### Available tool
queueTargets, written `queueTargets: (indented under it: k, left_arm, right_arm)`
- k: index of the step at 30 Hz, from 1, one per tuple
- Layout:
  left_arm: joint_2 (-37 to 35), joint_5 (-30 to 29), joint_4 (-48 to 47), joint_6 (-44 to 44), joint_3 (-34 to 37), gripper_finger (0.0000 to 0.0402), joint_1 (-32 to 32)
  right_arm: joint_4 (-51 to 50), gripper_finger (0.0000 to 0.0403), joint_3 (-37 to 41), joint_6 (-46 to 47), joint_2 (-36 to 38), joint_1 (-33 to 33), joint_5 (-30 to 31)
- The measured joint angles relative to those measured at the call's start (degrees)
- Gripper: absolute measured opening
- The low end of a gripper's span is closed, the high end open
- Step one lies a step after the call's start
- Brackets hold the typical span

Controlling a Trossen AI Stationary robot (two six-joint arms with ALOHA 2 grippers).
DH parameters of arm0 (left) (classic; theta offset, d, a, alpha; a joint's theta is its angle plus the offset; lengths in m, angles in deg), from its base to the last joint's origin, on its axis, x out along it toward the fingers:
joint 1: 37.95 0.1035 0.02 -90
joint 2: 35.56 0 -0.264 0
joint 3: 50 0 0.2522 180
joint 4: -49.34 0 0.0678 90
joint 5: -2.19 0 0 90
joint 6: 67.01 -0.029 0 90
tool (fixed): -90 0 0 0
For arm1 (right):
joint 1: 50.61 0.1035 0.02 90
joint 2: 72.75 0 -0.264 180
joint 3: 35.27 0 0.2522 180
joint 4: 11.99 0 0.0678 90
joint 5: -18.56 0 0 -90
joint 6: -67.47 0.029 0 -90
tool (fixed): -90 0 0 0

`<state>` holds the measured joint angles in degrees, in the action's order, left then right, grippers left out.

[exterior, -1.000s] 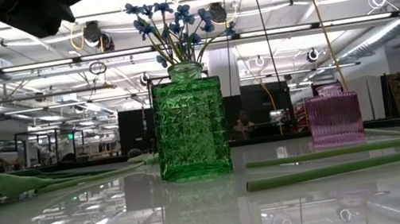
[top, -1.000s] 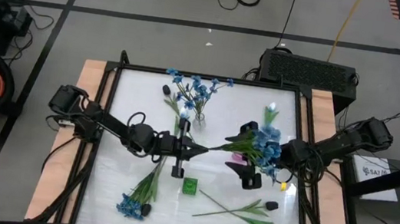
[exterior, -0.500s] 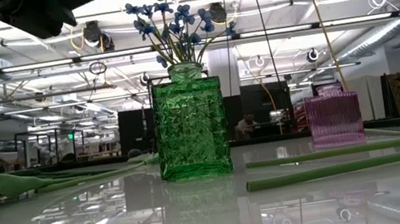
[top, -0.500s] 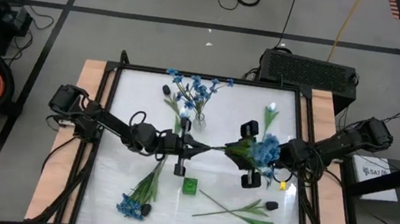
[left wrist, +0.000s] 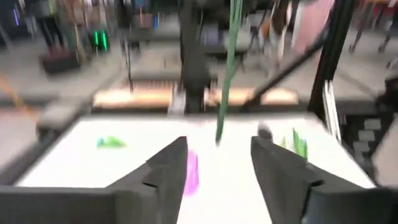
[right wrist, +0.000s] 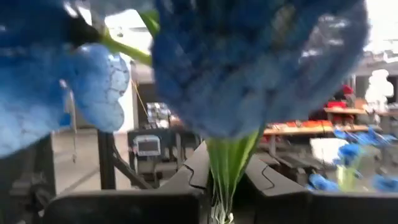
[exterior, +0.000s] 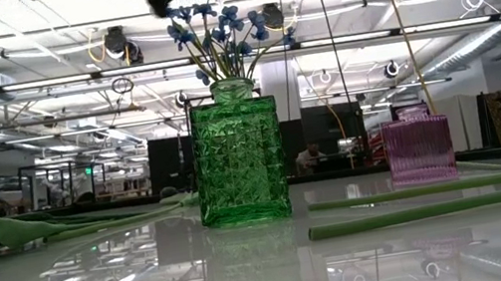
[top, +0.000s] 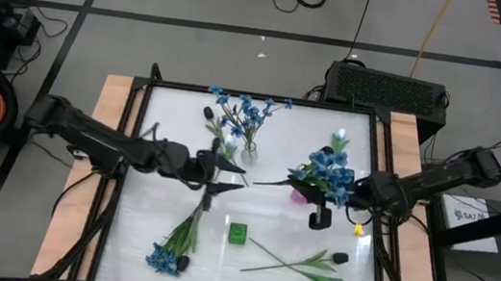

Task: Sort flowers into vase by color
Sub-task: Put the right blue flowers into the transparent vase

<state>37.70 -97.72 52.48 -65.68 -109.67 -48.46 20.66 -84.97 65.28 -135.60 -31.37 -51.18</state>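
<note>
**Right gripper holds blue bunch**

The right gripper (top: 331,206) is at the right side of the table (top: 149,214), closed on the stems of a blue bunch (top: 327,175); the blossoms fill its wrist view. The left gripper (top: 224,174) is near the middle, its fingers (left wrist: 166,167) apart and holding nothing. The clear vase (exterior: 238,158) already has blue flowers. The pink vase (exterior: 419,146) stands farther right.

no words, numbers or signs can be read in any of the views. a white paper (top: 469,212) lies by the table's right side with dark marks on it, but they are too small to read.
</note>
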Motion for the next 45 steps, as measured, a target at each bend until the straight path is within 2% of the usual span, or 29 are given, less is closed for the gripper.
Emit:
queueTargets:
  k: [3, 6, 11, 18, 24, 27, 33, 45]
  left_arm:
    - [-5.42, 0.04, -12.70, 2.58, -0.02, 0.0206, -0.13]
    - [-8.61, 0.63, -22.70, 2.92, 0.00, 0.0209, -0.13]
    - [-9.11, 0.39, -30.31, 4.43, 0.00, 0.0209, -0.13]
    - [-7.42, 0.33, -31.48, 4.17, 0.07, 0.0210, -0.13]
    - [-7.38, 0.28, -31.53, 3.90, 0.07, 0.0210, -0.12]
    - [-7.38, 0.28, -31.44, 3.86, 0.07, 0.0210, -0.13]
    - [-7.38, 0.26, -31.44, 3.89, 0.07, 0.0210, -0.13]
    - [-7.38, 0.26, -31.39, 3.79, 0.07, 0.0210, -0.13]
  right_arm:
    - [-5.70, 0.0019, 0.00, -2.17, 1.29, -0.37, 4.19]
    - [-8.27, 0.0016, 0.00, -3.18, -0.46, -2.36, 7.53]
    - [-6.63, 0.0017, 0.02, -1.63, -5.80, -7.40, 7.62]
    - [1.68, 0.0017, 0.02, 0.64, -10.11, -14.93, 0.75]
    - [2.74, 0.0017, 0.02, 1.39, -14.59, -19.17, -0.35]
    - [5.01, 0.0017, 0.02, 1.54, -17.43, -20.03, -2.39]
    - [11.41, 0.0017, 0.02, 1.98, -21.56, -20.76, -2.58]
    - [8.06, 0.0018, 0.02, 2.61, -22.54, -22.38, -2.54]
